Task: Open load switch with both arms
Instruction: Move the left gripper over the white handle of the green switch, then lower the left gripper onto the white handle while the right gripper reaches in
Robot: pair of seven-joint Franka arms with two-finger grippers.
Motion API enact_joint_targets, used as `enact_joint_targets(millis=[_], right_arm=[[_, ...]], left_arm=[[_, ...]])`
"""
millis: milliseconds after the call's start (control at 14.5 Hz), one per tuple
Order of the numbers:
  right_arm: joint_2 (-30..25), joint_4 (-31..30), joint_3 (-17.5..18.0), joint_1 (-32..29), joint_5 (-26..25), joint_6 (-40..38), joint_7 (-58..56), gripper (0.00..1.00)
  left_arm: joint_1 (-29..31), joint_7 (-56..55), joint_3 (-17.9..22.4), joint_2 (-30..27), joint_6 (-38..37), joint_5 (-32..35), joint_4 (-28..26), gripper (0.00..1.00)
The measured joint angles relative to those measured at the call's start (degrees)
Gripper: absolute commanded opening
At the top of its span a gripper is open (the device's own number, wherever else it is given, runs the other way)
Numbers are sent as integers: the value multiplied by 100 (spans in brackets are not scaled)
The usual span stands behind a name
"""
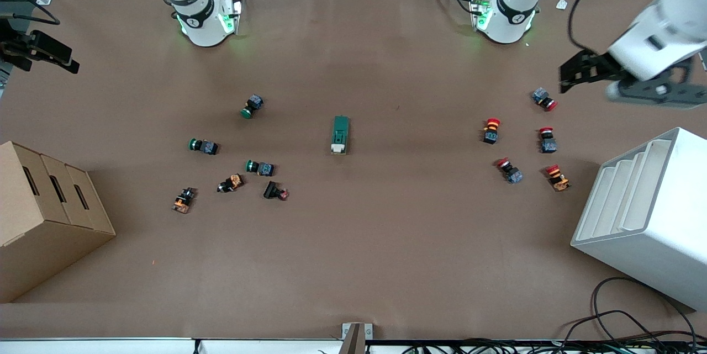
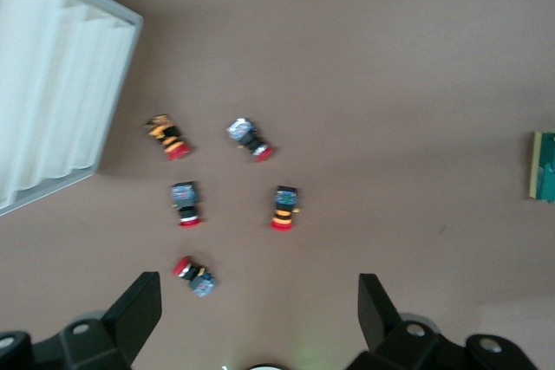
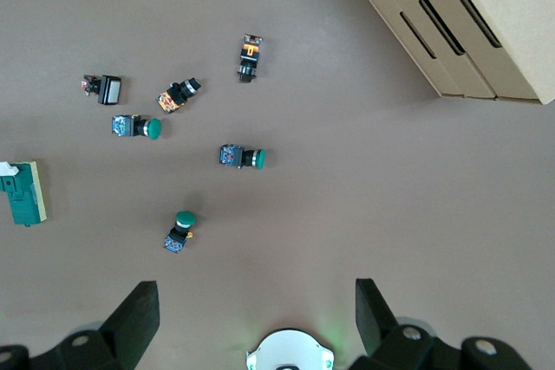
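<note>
The load switch [image 1: 340,135] lay at the center of the front frame on the brown table [image 1: 386,232], its white lever end lower in the frame, and nothing touched it. My left gripper [image 1: 574,73] hung open at the frame's right edge, over the table near the red pushbuttons [image 1: 522,138]. My right gripper [image 3: 251,318] was also open, at the left edge, with the green pushbuttons [image 1: 243,138] toward that end.

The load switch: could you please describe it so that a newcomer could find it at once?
Start at the brown table and look to its middle, between the green pushbuttons and the red pushbuttons. The load switch lies alone there. It is a long dark-green block with a white end, not a small round-capped button.
</note>
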Motion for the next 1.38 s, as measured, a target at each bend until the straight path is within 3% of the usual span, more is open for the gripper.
enact_joint_targets(millis=[277,484,899,1176,1384], right_arm=[[-2,-2,-2,0,0,0,0,100],[-7,7,-1,0,0,8,0,100],[132,36,-5,-1,0,41,3,100],[620,41,-16,-3,-10,203,3,100],[1016,182,-15,1,-137,303,1,100]], left_arm=[[-62,-617,-953,719,685,-1,-57,100],[-375,-1919,-1442,930,1455,0,-464,100],[-1911,-4864,-1493,1347,2770,733,-1156,100],[-2614,-6631,-1492,2051,3527,1800,-1195,100],[-3109,-7970,-1495,2597,3885,3048,-1202,100]])
